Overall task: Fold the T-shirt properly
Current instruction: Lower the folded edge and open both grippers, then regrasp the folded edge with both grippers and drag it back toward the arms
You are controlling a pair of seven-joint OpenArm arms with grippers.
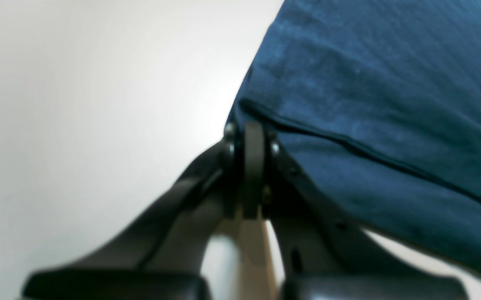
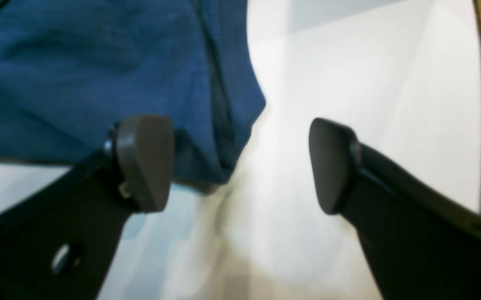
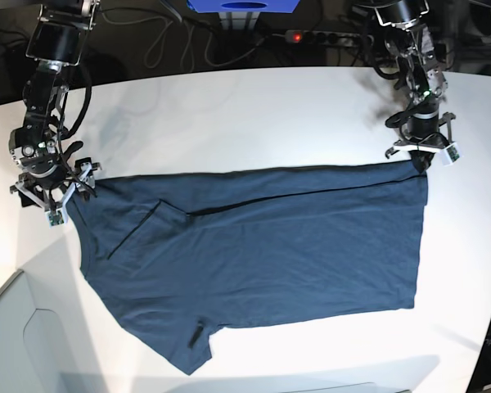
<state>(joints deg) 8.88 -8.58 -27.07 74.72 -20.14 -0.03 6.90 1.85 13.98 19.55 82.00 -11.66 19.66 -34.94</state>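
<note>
The left gripper [image 1: 252, 137] is clenched on a corner of the dark navy-blue cotton T-shirt [image 3: 262, 254]; the right gripper [image 2: 240, 162] stands released at the opposite corner

Bright glare whitens the table [image 3: 254, 115] (both wrist views soft, blurred at the edges).

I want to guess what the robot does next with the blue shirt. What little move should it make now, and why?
Probably the right gripper should close its jaws on the T-shirt corner. Its jaws stand wide open with the cloth edge lying between them, while the left gripper is already shut on the opposite corner. Both ends need holding before the cloth can be lifted over the white table.
</note>
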